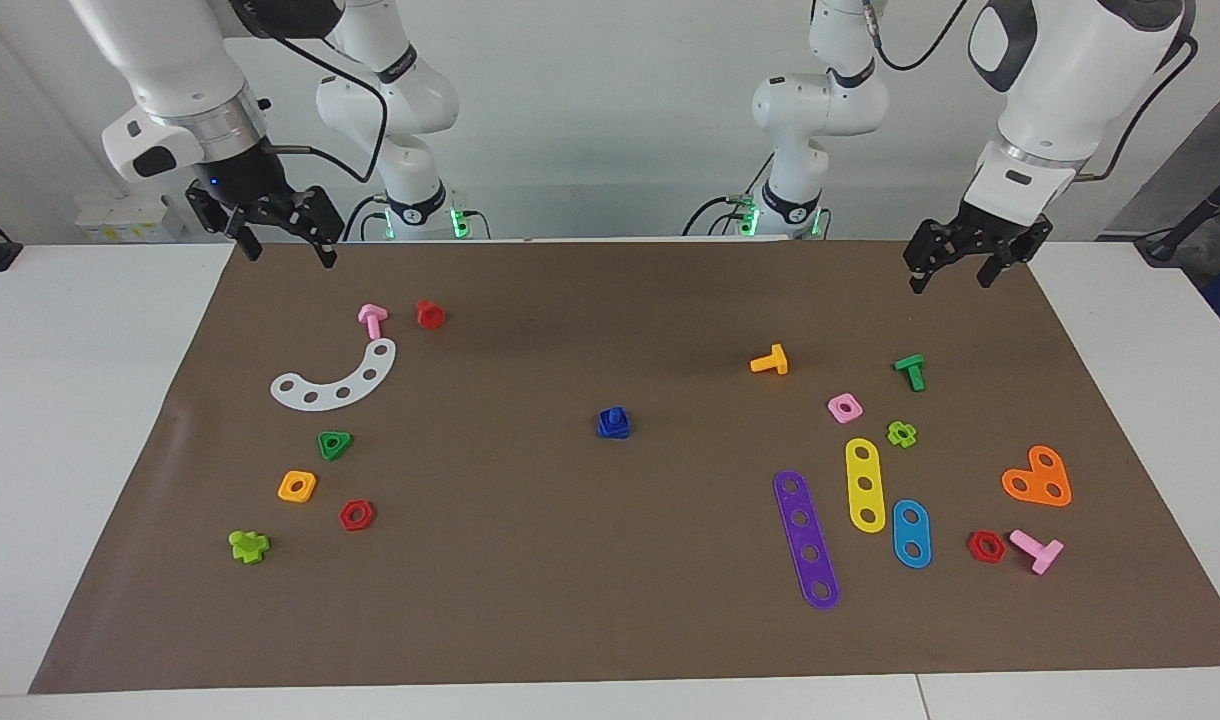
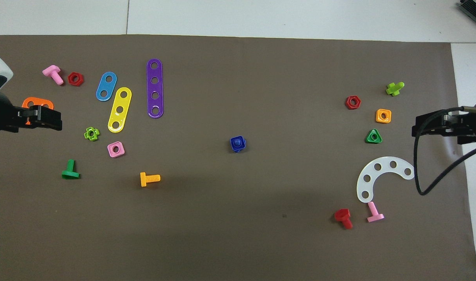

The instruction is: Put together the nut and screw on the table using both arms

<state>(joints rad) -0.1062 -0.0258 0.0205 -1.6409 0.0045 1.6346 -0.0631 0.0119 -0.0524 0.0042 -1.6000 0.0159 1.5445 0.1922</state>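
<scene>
both sets of fingers stand apart and hold nothing. the left gripper point(image 1: 953, 272) hangs over the mat's left side at the left arm's end, with its fingers spread; in the overhead view it point(image 2: 47, 119) covers part of the orange heart plate point(image 2: 34, 103) but does not touch it. the right gripper point(image 1: 286, 243) hangs over the mat's edge by its own base, fingers point(image 1: 327, 250) wide, nothing between them.

the nut point(image 1: 613, 428) and screw point(image 1: 617, 414) sit together at the middle of the mat point(image 1: 590, 600), well apart from both grippers and from every other piece. the blue square lies flat, and a dark-blue stub rises from its hole. the overhead view shows the round shaft point(image 2: 236, 143) centred in the nut point(image 2: 242, 145). so the two look already joined and set down on the table, with both arms drawn up and clear.

my judgement is that the assembly step is done and this is the close of the task. whether the thread is turned fully home i cannot tell. if anything is left, it calls only for the arms to wait clear. a further tightening would need one gripper to pinch the nut by its flat sides while the other turns the screw.
</scene>
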